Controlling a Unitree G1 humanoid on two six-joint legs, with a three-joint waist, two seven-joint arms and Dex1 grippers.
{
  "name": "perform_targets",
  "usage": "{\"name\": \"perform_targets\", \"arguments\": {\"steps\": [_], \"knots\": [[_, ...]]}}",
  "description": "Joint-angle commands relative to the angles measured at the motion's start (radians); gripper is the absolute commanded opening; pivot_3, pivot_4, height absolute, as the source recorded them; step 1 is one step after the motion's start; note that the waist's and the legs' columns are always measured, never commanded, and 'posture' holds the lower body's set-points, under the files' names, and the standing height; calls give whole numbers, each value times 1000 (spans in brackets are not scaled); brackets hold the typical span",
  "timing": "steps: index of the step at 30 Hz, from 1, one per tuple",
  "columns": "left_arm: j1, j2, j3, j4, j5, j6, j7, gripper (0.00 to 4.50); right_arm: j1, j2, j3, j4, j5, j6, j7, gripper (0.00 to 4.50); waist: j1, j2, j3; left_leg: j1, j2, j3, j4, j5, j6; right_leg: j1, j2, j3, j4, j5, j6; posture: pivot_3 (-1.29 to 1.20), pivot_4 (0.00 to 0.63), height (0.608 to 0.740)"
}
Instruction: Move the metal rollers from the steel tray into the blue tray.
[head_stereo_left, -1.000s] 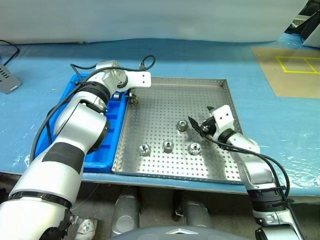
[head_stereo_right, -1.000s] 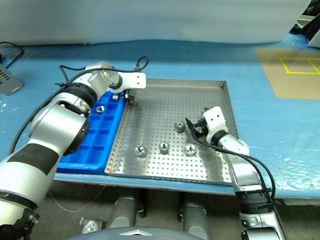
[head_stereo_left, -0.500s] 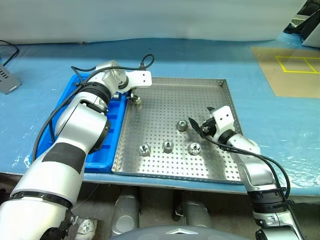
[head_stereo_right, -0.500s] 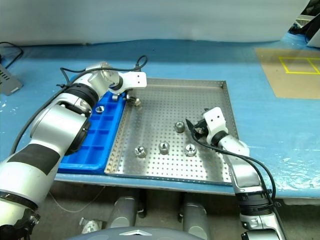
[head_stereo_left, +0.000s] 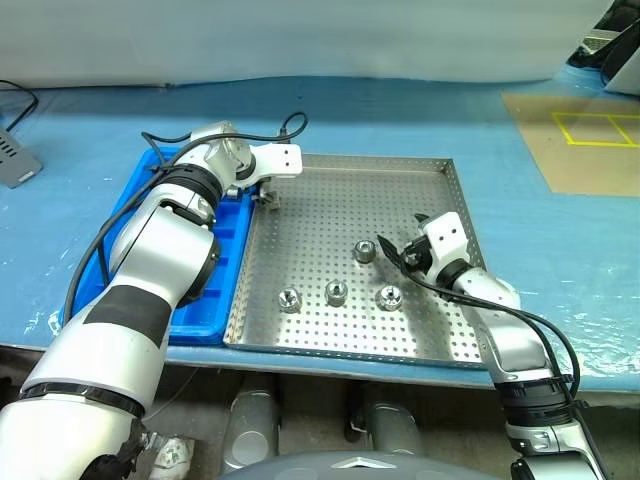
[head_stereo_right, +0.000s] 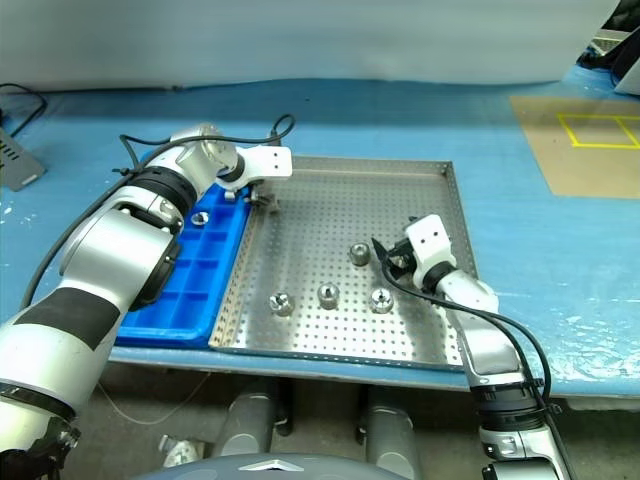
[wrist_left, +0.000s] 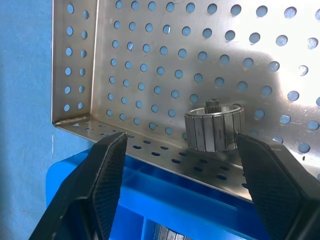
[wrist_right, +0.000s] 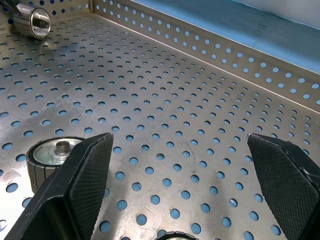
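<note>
Standing on the steel tray (head_stereo_left: 300, 335), near its front rim, three metal rollers form a row: one (head_stereo_left: 290, 297) toward the blue tray (head_stereo_left: 226, 260), one (head_stereo_left: 336, 292) in the middle, one (head_stereo_left: 389, 296) toward the right gripper (head_stereo_left: 392, 252). A fourth roller (head_stereo_left: 365, 251) sits just behind that row, nearer the tray's centre. The right gripper hangs low over the tray floor just beside this fourth roller, jaws spread wide and empty; in its wrist view a roller (wrist_right: 54, 154) lies close to one finger, its pads (wrist_right: 82, 185) black and cross-hatched.

Farther back, at the steel tray's far corner on the blue-tray side, the left gripper (head_stereo_left: 262, 193) is tipped down over a fifth roller (wrist_left: 214, 128). Its fingers stand wide apart on either side of the roller without touching it, so nothing is held. This looks like the approach to a pick: the roller stands upright just inside the rim, hard in the corner, so the next move probably calls for lowering the fingers around its ribbed side and closing, with little room between rim and roller for the near finger.

The rollers are short, shiny cylinders with fluted sides and a central pin or bore. Steel floor and rims are thin sheet, perforated with regular round holes. Beside the steel tray, the blue tray is glossy moulded plastic, divided into square cells, one of which holds a roller (head_stereo_right: 200, 216).
</note>
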Motion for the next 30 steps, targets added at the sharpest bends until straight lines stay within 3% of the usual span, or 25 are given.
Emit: {"name": "perform_targets", "arguments": {"steps": [1, 14, 17, 26, 30], "knots": [[-4, 3, -1, -4, 5, 14, 6, 3642, -1, 4, -1, -29, -4, -22, -5, 4500, 0, 0, 0, 0, 0, 0, 0, 0, 0, 0, 0, 0, 0, 0, 0, -107, 150, 740], [54, -18, 16, -3, -4, 44, 29, 3642, -1, 9, -6, -41, -8, -17, -7, 4500, -1, 0, 0, 0, 0, 0, 0, 0, 1, 0, 0, 0, -1, 0, 0, -114, 150, 740], [53, -26, 38, -4, -22, 53, 89, 3085, -1, 10, -5, -42, -8, -17, -8, 4500, -1, 0, 0, 0, 0, 0, 0, 1, 1, 0, 0, 0, -1, 0, 0, -116, 150, 740], [47, -24, 38, -5, -20, 41, 46, 50, 1, 10, -8, -42, -11, -20, -11, 4500, -1, 0, 0, 0, 0, 0, -1, 1, 2, 0, 0, 0, -1, 0, 0, -122, 150, 740], [37, -36, 105, -11, -82, 50, 88, 50, 2, 13, -9, -42, -9, -21, -14, 4500, -2, 0, 0, 0, 0, 0, -1, 1, 2, 0, 0, 0, -1, 0, 0, -114, 150, 740]]}}
